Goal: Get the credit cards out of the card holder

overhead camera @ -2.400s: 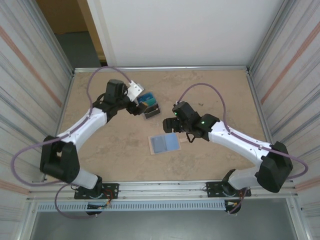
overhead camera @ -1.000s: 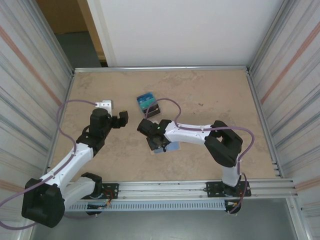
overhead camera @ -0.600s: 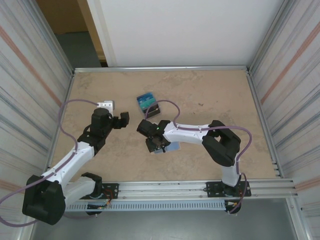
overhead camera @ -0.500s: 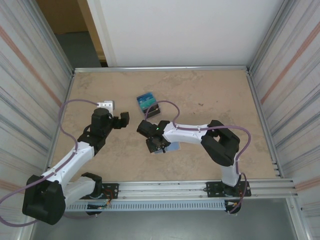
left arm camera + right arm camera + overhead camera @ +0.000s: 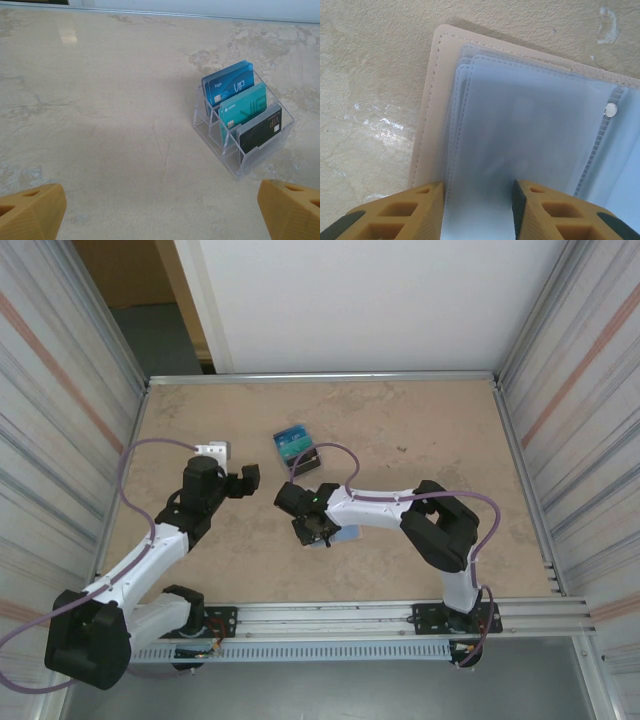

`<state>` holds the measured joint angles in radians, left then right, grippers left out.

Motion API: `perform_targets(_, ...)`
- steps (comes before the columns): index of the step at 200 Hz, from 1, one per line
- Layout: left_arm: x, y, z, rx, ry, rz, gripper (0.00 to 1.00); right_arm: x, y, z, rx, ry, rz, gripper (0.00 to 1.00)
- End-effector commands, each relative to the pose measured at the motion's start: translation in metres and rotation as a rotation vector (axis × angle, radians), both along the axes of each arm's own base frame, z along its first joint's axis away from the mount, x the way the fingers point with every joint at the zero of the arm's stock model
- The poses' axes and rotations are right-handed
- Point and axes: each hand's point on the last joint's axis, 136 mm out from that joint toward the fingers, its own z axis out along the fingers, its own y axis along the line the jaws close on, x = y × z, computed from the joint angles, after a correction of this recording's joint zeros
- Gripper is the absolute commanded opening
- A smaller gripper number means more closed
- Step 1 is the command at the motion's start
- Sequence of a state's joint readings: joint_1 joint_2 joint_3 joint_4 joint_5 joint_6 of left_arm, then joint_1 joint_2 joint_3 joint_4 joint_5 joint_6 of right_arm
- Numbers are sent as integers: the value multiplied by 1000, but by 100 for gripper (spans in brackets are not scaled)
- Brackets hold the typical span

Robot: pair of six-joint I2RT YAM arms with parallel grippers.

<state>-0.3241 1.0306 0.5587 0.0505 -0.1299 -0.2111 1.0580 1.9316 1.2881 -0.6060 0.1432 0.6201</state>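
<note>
The card holder (image 5: 427,125), a beige wallet, lies open and flat on the table with its pale blue glossy sleeves (image 5: 530,135) face up. My right gripper (image 5: 477,192) stands over these sleeves, jaws partly apart, fingertips at the sleeve surface with nothing clamped between them. From above, the right gripper (image 5: 312,530) covers most of the card holder (image 5: 346,534). Blue, teal and dark credit cards (image 5: 235,107) stand in a clear rack (image 5: 250,160) at mid-table, the same credit cards (image 5: 293,445) seen from above. My left gripper (image 5: 245,480) is wide open, left of the rack and apart from it.
A small metal snap (image 5: 609,109) sits on the wallet's inner right side. The clear rack (image 5: 303,462) stands just beyond the right gripper. Metal rails (image 5: 320,377) and ribbed walls bound the table. Bare tabletop lies to the far right and back.
The right jaws have narrowed a lot over the wallet's sleeves and the gripper has edged slightly left. Earlier, the left arm drew back from the card rack; it now holds still.
</note>
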Motion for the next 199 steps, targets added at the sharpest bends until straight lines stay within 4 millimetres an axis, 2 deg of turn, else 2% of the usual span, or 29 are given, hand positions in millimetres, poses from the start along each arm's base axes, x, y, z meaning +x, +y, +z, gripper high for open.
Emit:
perform_targets(1, 5, -1, 14, -25, -31, 1, 99, -5, -12, -9, 21, 55, -30, 39)
perform_targets(48, 3, -1, 19, -24, -43, -5, 99, 1, -13, 4, 181, 102, -79, 36)
perform_targets(96, 4, -3, 25, -30, -51, -13, 99, 5, -18, 6, 175, 99, -96, 26)
perform_targets(146, 4, -6, 33, -38, -62, -29, 99, 8, -17, 18, 167, 72, -94, 10)
perform_targets(199, -1, -15, 43, 25, -99, -64, 99, 5, -11, 33, 227, 80, -95, 1)
